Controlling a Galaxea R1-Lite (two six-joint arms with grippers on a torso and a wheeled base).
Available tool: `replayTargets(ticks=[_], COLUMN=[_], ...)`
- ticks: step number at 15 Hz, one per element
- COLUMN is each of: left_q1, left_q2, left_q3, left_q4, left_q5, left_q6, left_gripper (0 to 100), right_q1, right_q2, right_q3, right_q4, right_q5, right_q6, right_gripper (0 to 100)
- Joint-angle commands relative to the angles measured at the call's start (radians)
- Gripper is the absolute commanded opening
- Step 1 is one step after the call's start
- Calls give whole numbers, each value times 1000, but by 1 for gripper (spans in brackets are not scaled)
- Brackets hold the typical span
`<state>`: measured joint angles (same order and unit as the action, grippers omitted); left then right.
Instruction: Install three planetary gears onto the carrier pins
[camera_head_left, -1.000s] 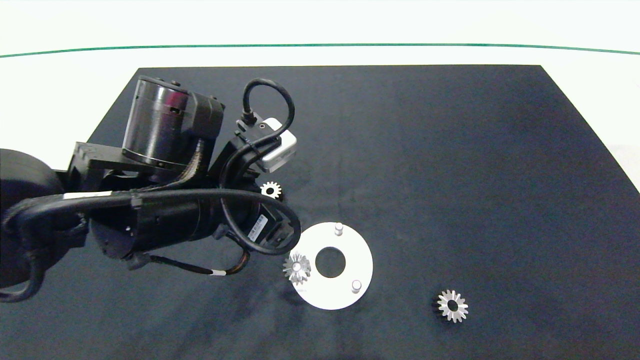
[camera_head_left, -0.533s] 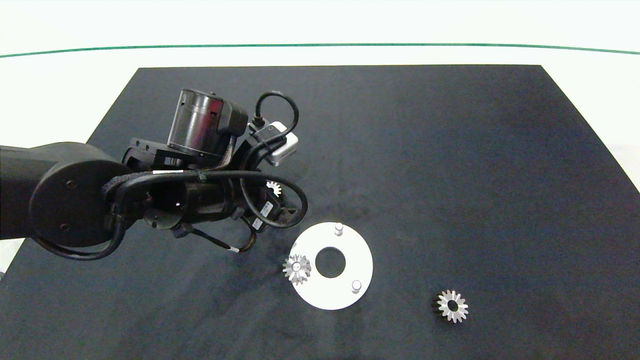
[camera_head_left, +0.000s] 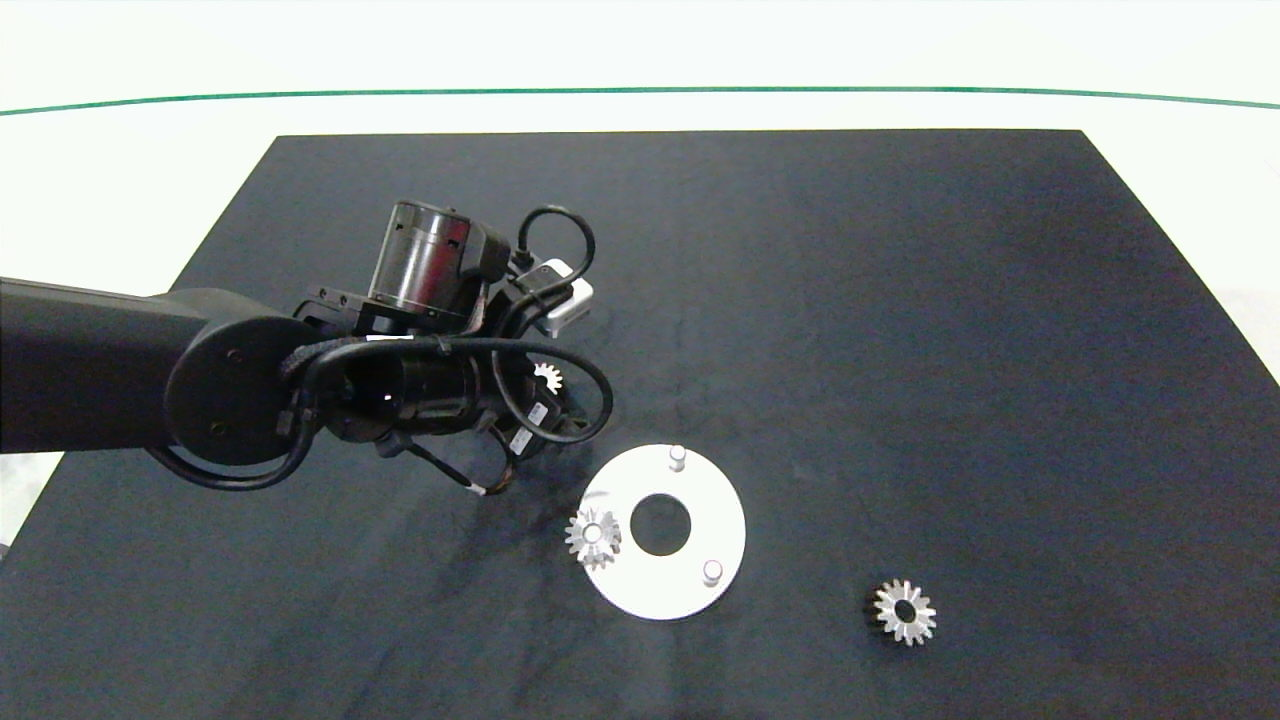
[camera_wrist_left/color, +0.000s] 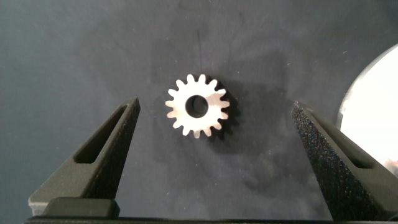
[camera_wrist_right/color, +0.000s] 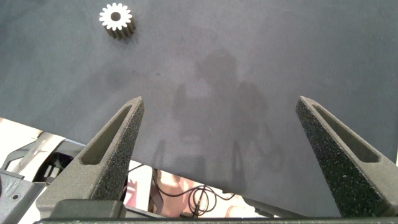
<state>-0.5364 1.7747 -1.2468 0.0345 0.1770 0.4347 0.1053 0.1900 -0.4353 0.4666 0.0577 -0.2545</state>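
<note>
left tool: fingers spread wide, holding nothing; in head view it sits left of centre, under the arm's wrist, partly hidden.
gear 1: flat on the black mat, between the two left fingers, touching neither; in head view a sliver shows at, upper left of the disc.
gear 2: seated on the disc's left pin, pin tip showing through the hole.
gear 3: flat on the mat, lower right of frame, well apart from the disc; also seen in the right wrist view at.
disc: white ring, lower centre of head view, flat on the mat; its edge shows in the left wrist view.
pins: top pin and lower right pin bare, upright.
right tool: fingers spread, holding nothing, above the mat's edge; not seen in head view.
tabletop: white, with a thin green line across the top of frame.
mat: black, covers most of the frame.
writing: small white labels on the left arm's cable and wrist, too small to read.
</note>
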Motion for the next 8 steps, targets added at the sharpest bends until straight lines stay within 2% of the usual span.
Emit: replayTargets(ticks=[1,4,8], left_q1=[9,15,36], left_q2=[34,37,35], left_q3=[-3,-3,-5], left_q4=[-1,-1,-1], left_q5=[-7,-11,-36], left_q6=[1,-1,-2], left_gripper=[100,100,97], right_q1=[1,1,1], right_q2=[-1,-3,0], right_q3=[0,1,1], right_q4=[3,3,3], right_q5=[1,1,1], right_q6=[-2,-2,-2], right_gripper=[100,100,100])
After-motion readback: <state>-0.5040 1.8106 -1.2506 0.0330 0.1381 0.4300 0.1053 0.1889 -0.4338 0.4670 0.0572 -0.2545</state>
